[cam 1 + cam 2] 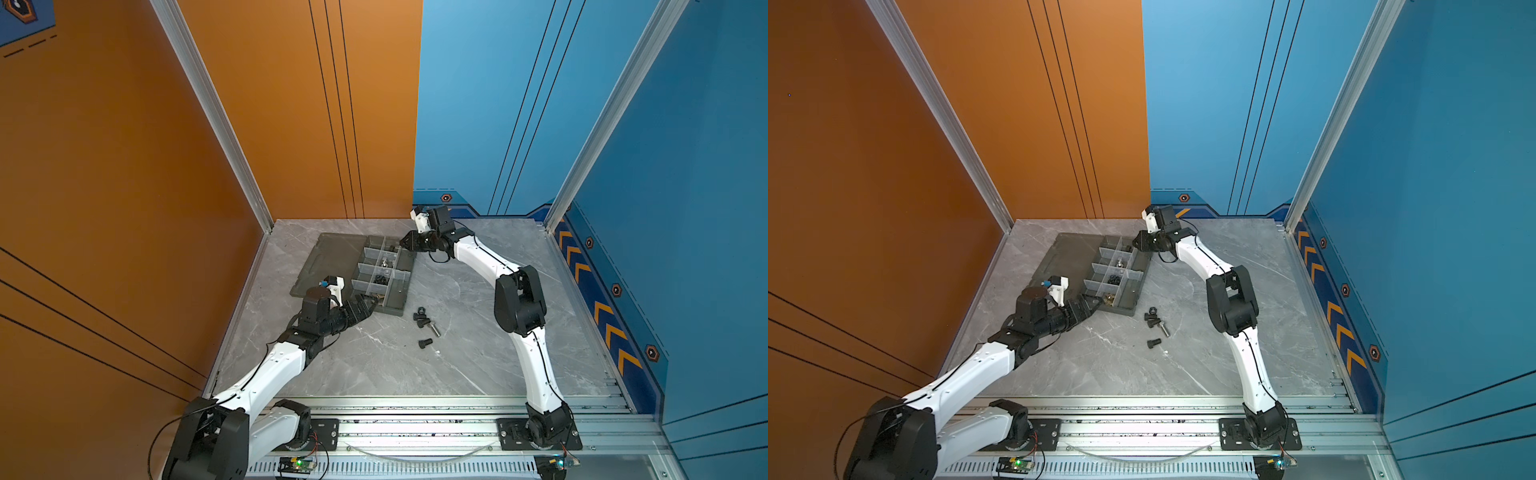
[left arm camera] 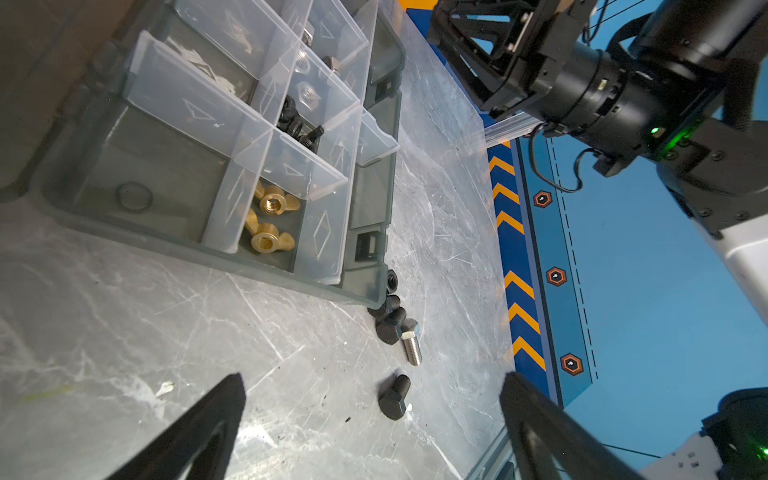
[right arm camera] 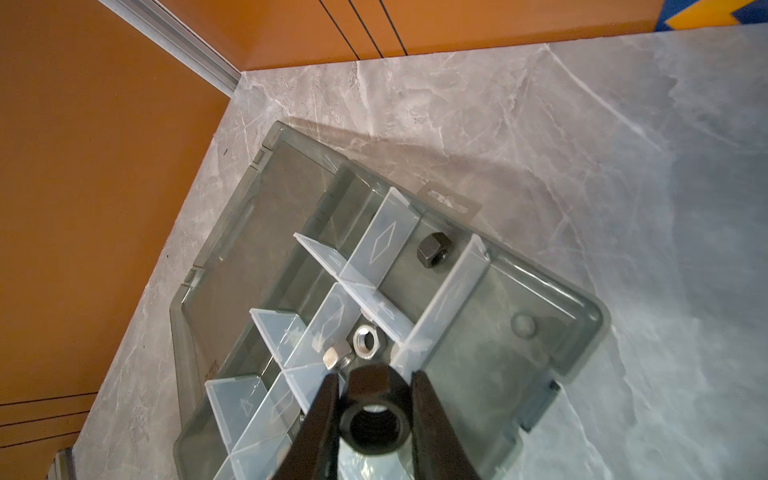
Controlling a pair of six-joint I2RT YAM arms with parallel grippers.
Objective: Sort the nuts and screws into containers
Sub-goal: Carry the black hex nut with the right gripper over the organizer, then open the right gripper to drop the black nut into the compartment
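Carried item: black nut (image 3: 374,419), pinched by the right gripper (image 3: 376,376) above the tray (image 3: 582,332), apparently for release into a cell.
Awaiting pickup: screws (image 2: 392,399) loose on the table (image 2: 124,332) beside the tray corner; left gripper (image 2: 372,376) spread wide, empty, poised to the left of them.
Sorted: brass wing nuts (image 2: 272,203) share one cell.

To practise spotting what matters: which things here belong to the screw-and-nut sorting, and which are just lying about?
Job: dark grey plastic divided tray; black hex nut in right pincer; loose black bolts and silver bolt; brass wing nuts.
Lying about: flat grey lid panel; grey marble tabletop.
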